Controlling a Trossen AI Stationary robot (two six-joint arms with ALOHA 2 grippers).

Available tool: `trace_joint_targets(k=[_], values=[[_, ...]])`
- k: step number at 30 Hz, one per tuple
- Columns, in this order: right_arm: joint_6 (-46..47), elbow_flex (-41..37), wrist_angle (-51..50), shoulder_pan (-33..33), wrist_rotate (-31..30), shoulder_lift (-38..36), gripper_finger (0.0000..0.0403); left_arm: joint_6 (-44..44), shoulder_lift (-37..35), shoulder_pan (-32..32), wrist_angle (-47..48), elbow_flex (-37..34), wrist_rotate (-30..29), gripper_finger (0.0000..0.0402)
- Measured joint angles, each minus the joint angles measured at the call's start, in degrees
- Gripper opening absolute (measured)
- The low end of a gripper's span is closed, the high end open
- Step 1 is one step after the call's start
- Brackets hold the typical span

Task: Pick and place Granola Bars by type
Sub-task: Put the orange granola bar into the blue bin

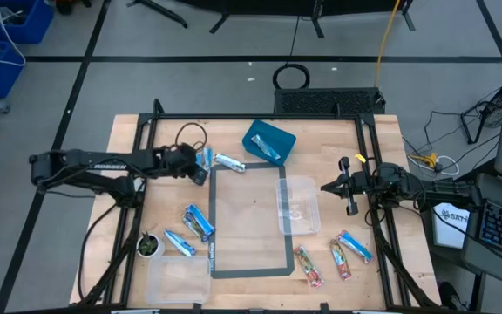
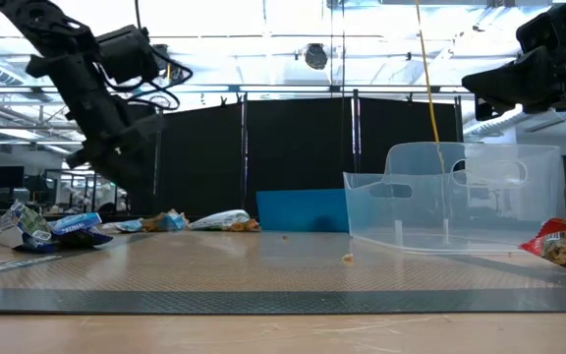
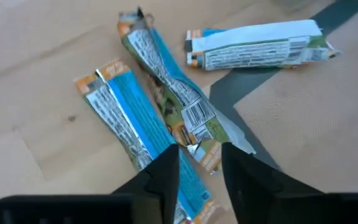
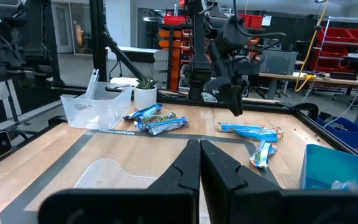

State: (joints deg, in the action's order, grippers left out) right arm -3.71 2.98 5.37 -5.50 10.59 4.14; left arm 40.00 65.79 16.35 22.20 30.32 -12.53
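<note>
While my left gripper (image 3: 199, 167) hangs over the pair of blue-and-silver wrapped granola bars (image 1: 205, 158) near the far left corner of the grey-taped mat (image 1: 251, 222), its fingers stand apart with a narrow gap and nothing between them. In the left wrist view the twisted blue bar (image 3: 173, 99) lies right under that gap, touching a second flat blue bar (image 3: 135, 130) beside it, so I judge the step in hand to be picking the twisted one. To do it well I would come straight down, straddle the bar across its narrow width, and close on its pinched middle so the neighbour is not dragged along. A third blue-and-white bar (image 3: 257, 45) lies apart on the wood.

My right gripper (image 4: 199, 163) waits above the table's right side beside the clear plastic tub (image 1: 298, 206), fingers pressed together, empty. The blue plastic bin (image 1: 268, 141) already holds one blue bar; red-patterned bars (image 1: 325, 262) lie at the near right.
</note>
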Motion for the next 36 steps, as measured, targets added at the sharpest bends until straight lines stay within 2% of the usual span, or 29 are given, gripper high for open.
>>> trace_joint_targets(k=[6, 12, 21, 36], values=[[0.0, 0.0, 0.0, 0.0, 0.0, 0.0, 0.0004, 11.1, 5.6, 0.2, 8.2, 5.5, 0.4, 0.0139], [0.0, 0.0, 0.0, 0.0, 0.0, 0.0, 0.0004, 11.0, 10.2, 2.2, 11.0, 8.6, -0.6, 0.0122], [0.0, 0.0, 0.0, 0.0, 0.0, 0.0, 0.0004, 11.2, 15.8, 5.9, 11.0, 8.6, 2.8, 0.0094], [0.0, 0.0, 0.0, 0.0, 0.0, 0.0, 0.0004, 9.0, 16.9, 6.2, 10.7, 8.6, 3.1, 0.0093]])
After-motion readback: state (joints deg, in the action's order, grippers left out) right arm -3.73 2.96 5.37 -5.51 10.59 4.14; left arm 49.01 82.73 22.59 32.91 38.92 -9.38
